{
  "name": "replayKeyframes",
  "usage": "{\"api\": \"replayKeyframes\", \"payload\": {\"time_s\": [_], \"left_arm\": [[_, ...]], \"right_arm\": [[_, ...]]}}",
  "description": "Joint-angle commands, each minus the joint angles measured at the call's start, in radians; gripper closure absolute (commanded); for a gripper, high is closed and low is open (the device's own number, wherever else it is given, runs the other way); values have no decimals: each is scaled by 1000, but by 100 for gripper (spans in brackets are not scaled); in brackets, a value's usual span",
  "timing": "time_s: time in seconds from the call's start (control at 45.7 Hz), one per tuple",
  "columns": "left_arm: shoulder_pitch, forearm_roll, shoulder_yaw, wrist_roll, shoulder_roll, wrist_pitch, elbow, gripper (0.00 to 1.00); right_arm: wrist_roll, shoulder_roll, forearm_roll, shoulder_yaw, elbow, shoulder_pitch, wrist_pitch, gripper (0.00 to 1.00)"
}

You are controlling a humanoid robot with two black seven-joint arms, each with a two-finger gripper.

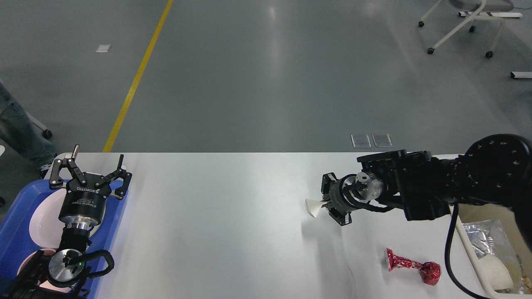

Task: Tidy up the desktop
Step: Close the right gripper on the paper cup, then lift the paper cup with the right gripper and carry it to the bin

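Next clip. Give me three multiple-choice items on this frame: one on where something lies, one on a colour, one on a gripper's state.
1. Where does the red foil wrapper lie?
A. on the white desktop
B. in the blue tray
C. on the floor

2. What colour is the crushed cup?
A. red
B. white
C. green

3. What is the right gripper doing?
A. spread wide over nothing
B. gripping the wrapper
C. pinching the cup

Answers: 1 A, it rests on the tabletop near the cream bin. 2 B, it is plainly white. 3 C, the jaws squeeze the cup flat.
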Motion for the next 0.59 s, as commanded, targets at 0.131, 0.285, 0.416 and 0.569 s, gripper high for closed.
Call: {"api": "replayKeyframes", "payload": {"time_s": [0.131,0.285,0.416,0.569], "left_arm": [[0,0,0,0,0,0,0,3],[0,0,0,0,0,0,0,3],[0,0,0,0,0,0,0,4],[0,0,0,0,0,0,0,3]], "right_arm": [[-20,-54,-240,-176,313,334,159,100],[-20,-98,-531,-255,437,539,429,100],[-18,-192,-786,-262,570,728,545,100],[-15,-252,-935,-262,707,946,695,100]]}}
